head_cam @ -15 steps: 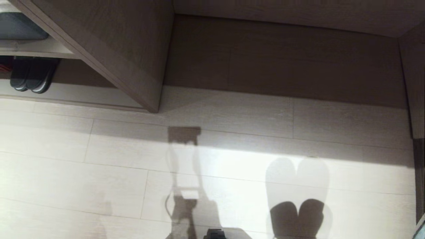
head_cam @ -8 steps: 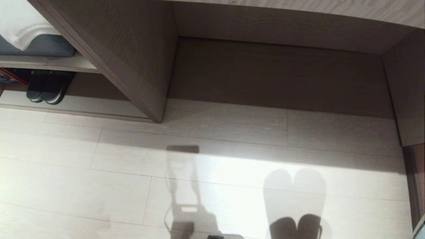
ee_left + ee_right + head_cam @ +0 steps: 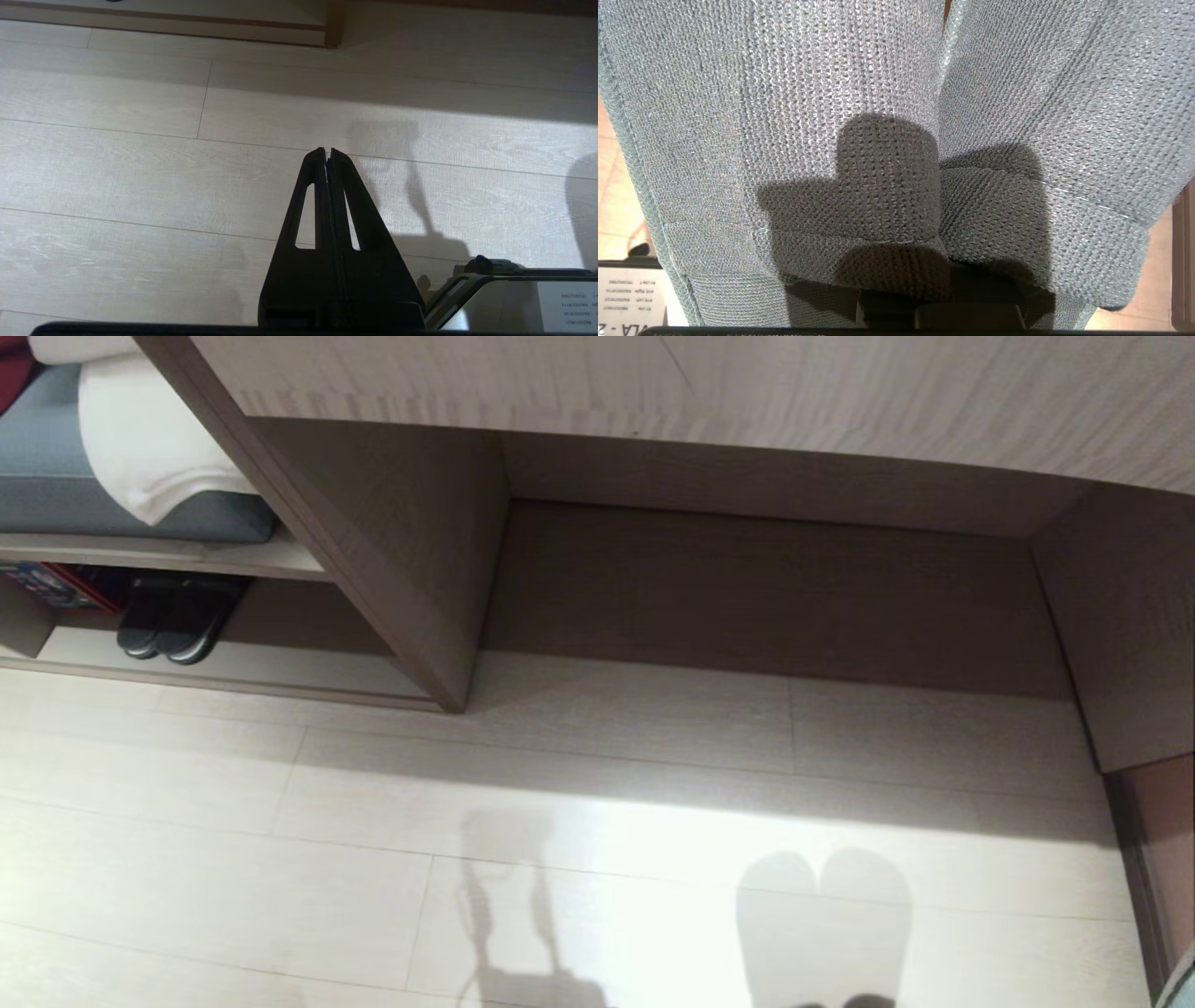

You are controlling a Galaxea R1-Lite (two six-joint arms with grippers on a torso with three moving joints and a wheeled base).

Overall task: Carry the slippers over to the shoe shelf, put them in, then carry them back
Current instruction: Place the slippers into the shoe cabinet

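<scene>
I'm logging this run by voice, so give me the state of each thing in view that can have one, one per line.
slippers: hanging together off the floor, clamped in the right gripper
right gripper: shut on the slippers, mostly hidden by them
left gripper: shut, holding nothing, above bare floor
shoe shelf: open-fronted, nothing in the wide bay ahead
black slippers: side by side in the lower left cubby

A home entryway: pale wood-plank floor point(image 3: 187, 859), built-in wood-grain cabinetry with an open floor-level recess point(image 3: 766, 588), black slippers point(image 3: 173, 625) under a cushioned bench point(image 3: 112, 509) far left.
</scene>
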